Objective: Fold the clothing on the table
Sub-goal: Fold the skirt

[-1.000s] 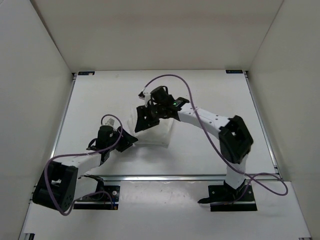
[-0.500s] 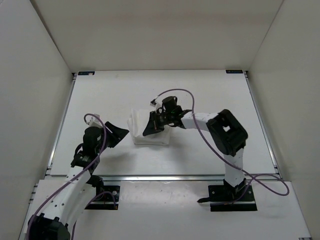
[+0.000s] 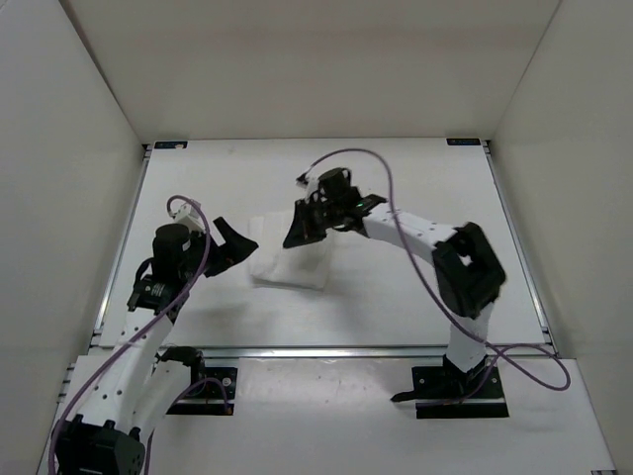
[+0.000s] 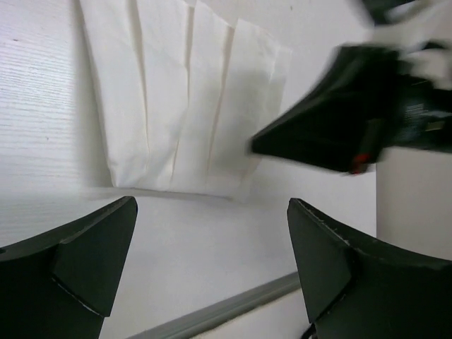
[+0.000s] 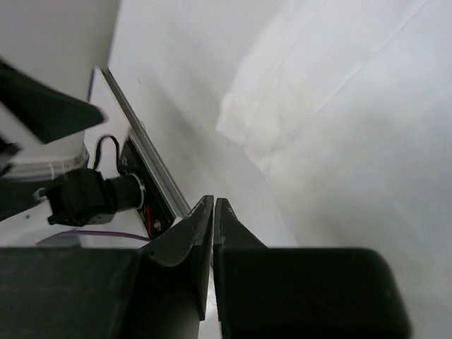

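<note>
The clothing (image 3: pixel 289 264) lies on the table (image 3: pixel 415 198) as a small white folded rectangle with straight crease lines (image 4: pixel 176 106). My left gripper (image 3: pixel 235 240) hovers just left of it, open, with nothing between its fingers (image 4: pixel 212 240). My right gripper (image 3: pixel 291 237) hangs over the clothing's right side, shut on nothing. In the right wrist view its jaws (image 5: pixel 213 210) are pressed together above the table, with the clothing (image 5: pixel 339 106) spread beyond them. The left wrist view shows the right gripper (image 4: pixel 332 131) blurred at the clothing's right side.
A thin metal rail (image 3: pixel 326 349) runs along the table's near edge, also seen as a rail (image 4: pixel 212 314) under the left fingers. White walls enclose the table on three sides. Purple cables (image 3: pixel 346 153) loop off both arms.
The left gripper drew back to the left and is open. The right gripper shut and shifted slightly toward the clothing's far edge.
</note>
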`<state>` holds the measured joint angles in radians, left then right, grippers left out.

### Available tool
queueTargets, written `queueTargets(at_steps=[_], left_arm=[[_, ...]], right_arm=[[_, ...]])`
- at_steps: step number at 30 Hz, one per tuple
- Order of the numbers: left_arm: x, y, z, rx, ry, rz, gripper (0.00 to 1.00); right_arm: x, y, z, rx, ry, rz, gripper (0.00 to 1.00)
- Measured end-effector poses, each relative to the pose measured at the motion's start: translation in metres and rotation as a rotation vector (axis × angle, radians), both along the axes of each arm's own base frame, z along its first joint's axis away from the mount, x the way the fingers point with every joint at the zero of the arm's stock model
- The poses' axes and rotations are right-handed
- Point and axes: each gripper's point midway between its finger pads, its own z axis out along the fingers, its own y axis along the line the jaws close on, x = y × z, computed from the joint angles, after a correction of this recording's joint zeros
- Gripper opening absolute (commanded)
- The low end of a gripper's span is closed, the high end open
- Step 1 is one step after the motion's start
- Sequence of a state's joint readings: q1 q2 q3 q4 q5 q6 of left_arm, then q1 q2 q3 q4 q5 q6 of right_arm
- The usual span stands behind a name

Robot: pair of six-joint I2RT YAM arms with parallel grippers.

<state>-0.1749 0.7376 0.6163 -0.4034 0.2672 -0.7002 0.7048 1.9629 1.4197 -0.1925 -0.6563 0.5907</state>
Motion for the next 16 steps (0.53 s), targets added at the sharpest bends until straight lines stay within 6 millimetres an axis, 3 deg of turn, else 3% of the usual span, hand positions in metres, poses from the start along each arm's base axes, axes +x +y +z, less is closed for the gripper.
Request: queueTargets(at_steps=[4,6,7,10,12,14,16], left_arm=[[0.006,-0.01,0.01,0.044,0.035,-0.1,0.99],[0.008,-0.014,0.005,0.06,0.068,-0.141,0.98],[0.007,-0.015,0.0,0.065,0.092,-0.156,0.99],[-0.002,-0.018,-0.02,0.082,0.174,-0.188,0.99],[-0.009,-0.019,-0.024,0.085,0.178,-0.198,0.99],[-0.016,-0.018,-0.021,0.085,0.157,-0.203,0.99],[-0.017,-0.017,-0.017,0.088,0.141,-0.202,0.99]], right_arm=[[0.03,-0.069,0.09,0.069,-0.22,-0.133,0.04],[0.044,-0.116,0.114,0.062,-0.318,-0.228,0.05],[0.049,-0.138,0.116,0.043,-0.348,-0.278,0.05],[0.049,-0.201,0.091,-0.055,-0.354,-0.401,0.05],[0.039,-0.229,0.056,-0.126,-0.284,-0.438,0.05],[0.029,-0.247,0.027,-0.186,-0.209,-0.456,0.05],[0.023,-0.256,0.015,-0.225,-0.166,-0.46,0.07]])
